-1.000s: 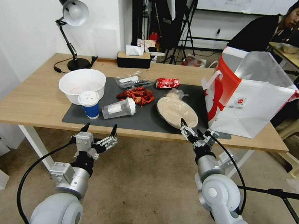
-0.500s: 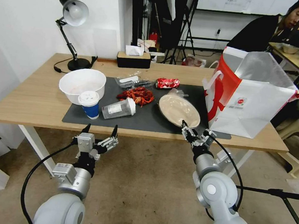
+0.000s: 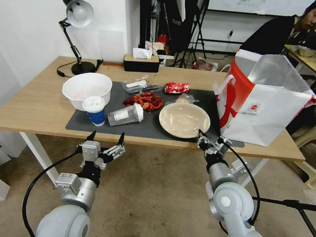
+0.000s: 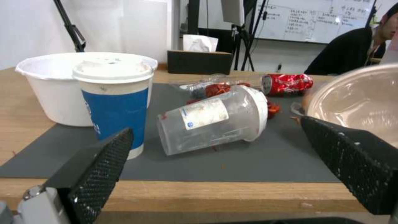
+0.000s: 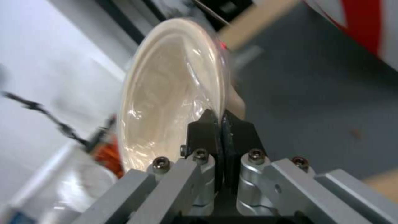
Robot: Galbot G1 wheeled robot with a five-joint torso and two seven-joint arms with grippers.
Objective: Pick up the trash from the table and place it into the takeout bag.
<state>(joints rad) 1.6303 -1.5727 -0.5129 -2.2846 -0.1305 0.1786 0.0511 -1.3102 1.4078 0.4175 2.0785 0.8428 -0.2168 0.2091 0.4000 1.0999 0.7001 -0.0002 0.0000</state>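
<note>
At near table (image 3: 29, 114) edge, right gripper (image 3: 208, 139) pinches beige container (image 3: 184, 119) rim; light, flexible, likely slippery. Left gripper (image 3: 105, 138) spread, idle.

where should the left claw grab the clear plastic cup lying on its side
Around the clear body of the plastic cup, probably from above, fingers spanning its width. It lies on its side on the mat, white lid toward the crayfish shells, and the open left claw hovers just before the table edge.
</note>
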